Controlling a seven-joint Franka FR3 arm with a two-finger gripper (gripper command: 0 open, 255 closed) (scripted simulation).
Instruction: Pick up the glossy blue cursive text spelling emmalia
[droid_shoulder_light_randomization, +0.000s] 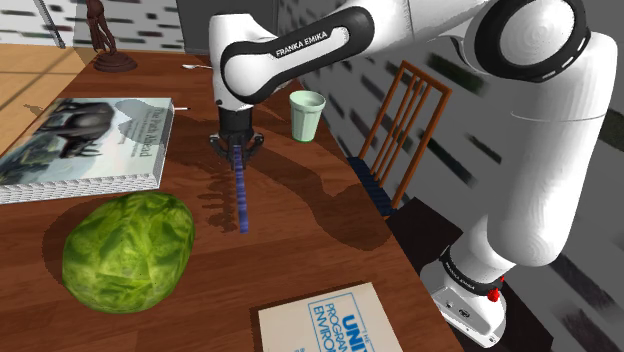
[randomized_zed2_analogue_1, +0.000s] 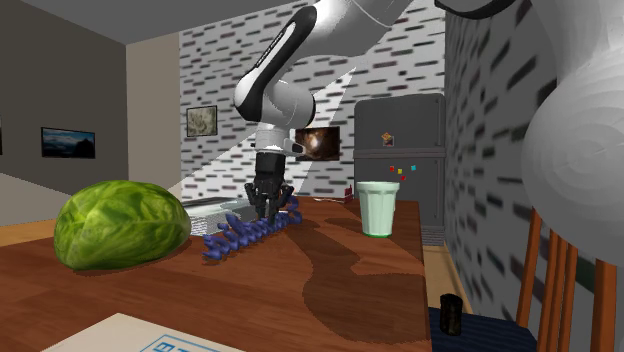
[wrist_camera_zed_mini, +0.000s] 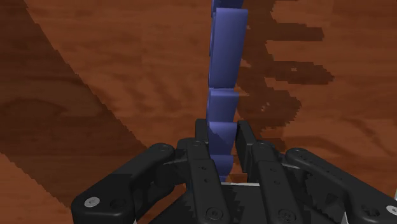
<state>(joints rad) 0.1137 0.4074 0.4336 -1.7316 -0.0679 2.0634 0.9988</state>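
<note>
Gripper (droid_shoulder_light_randomization: 237, 141): fingers narrow, clamped partway along the blue cursive text (droid_shoulder_light_randomization: 241, 195). The wrist view confirms it: both fingertips (wrist_camera_zed_mini: 245, 133) press the sides of the text (wrist_camera_zed_mini: 226, 44), which runs straight out from the gripper (wrist_camera_zed_mini: 221, 137).

Shoulder view: the text extends from the gripper toward 6 o'clock, above the brown wooden table (droid_shoulder_light_randomization: 320, 200). The letters' shadow lies on the wood at 9 o'clock of the text, apart from it.

Second exterior view: the text (randomized_zed2_analogue_1: 240, 232) slopes down from the gripper (randomized_zed2_analogue_1: 266, 205) toward 8 o'clock. Cannot tell whether its low end touches the table.

Surroundings in the shoulder view, bearings taken from the gripper:
- green cabbage (droid_shoulder_light_randomization: 128, 250) at 7 o'clock, near one end of the text, not touching it
- large picture book (droid_shoulder_light_randomization: 85, 145) at 9 o'clock, lying flat
- pale green cup (droid_shoulder_light_randomization: 307, 115) at 2 o'clock, upright
- wooden chair (droid_shoulder_light_randomization: 405, 130) at 3 o'clock, beyond the table edge
- white book with blue print (droid_shoulder_light_randomization: 325, 325) at 5 o'clock, at the near edge
- dark figurine (droid_shoulder_light_randomization: 105, 40) at 11 o'clock, far end of the table
</note>
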